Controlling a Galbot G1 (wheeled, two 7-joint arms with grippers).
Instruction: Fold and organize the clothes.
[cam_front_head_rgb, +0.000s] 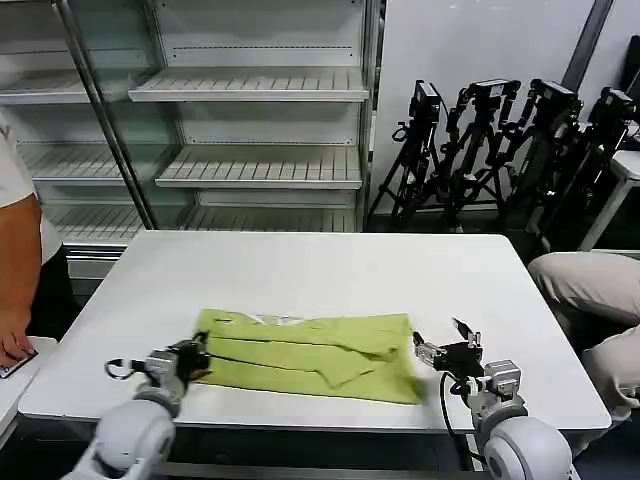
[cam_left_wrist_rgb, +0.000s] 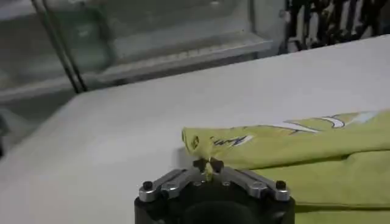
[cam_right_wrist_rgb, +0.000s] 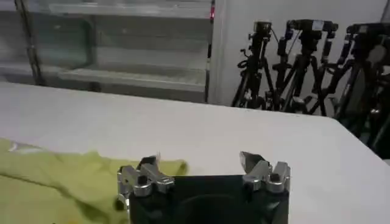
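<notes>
from where i stood, the left end effector (cam_front_head_rgb: 200, 357) sat at the near left edge of the table (cam_front_head_rgb: 300, 265), its fingers pinched together on a fold at the left end of the lime green t-shirt (cam_front_head_rgb: 310, 355). in the left wrist view the tips (cam_left_wrist_rgb: 208, 164) met on a small tuft of that cloth (cam_left_wrist_rgb: 292, 152), with bare white table stretching away beyond it toward the far edge.

the shirt lay folded into a long band across the near part of the table, close to the front edge, pale markings showing along its far side. the whole far half of the table was bare, and there was free surface to the left of the shirt.

just beside the shirt's right end, the right end effector (cam_front_head_rgb: 445, 343) hovered with its fingers spread apart, holding nothing; the right wrist view showed the two tips (cam_right_wrist_rgb: 198, 163) well separated, the green cloth (cam_right_wrist_rgb: 55, 179) beside one of them and open table (cam_right_wrist_rgb: 244, 131) ahead.
</notes>
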